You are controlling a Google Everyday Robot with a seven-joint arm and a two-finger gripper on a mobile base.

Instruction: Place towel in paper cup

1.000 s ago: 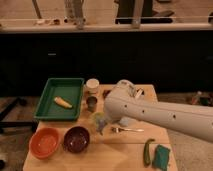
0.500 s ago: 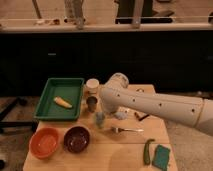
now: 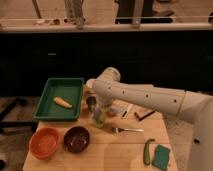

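Note:
My gripper (image 3: 99, 111) hangs from the white arm that reaches in from the right over the middle of the wooden table (image 3: 115, 150). It is shut on the pale grey-blue towel (image 3: 98, 120), which dangles crumpled just above the table. The white paper cup (image 3: 89, 86) stands behind and a little left of the gripper, by the green tray's right edge. Most of it is hidden by my arm. The dark metal cup (image 3: 91, 102) stands just left of the gripper.
A green tray (image 3: 50, 112) holding a yellow piece (image 3: 62, 102) sits at the left. An orange bowl (image 3: 45, 142) and a dark bowl (image 3: 76, 139) stand in front. A fork (image 3: 128, 130), a green vegetable (image 3: 147, 151) and a teal sponge (image 3: 161, 157) lie at the right.
My arm has swung left and towards the back of the table, carrying the towel with it. The arm now covers most of the paper cup.

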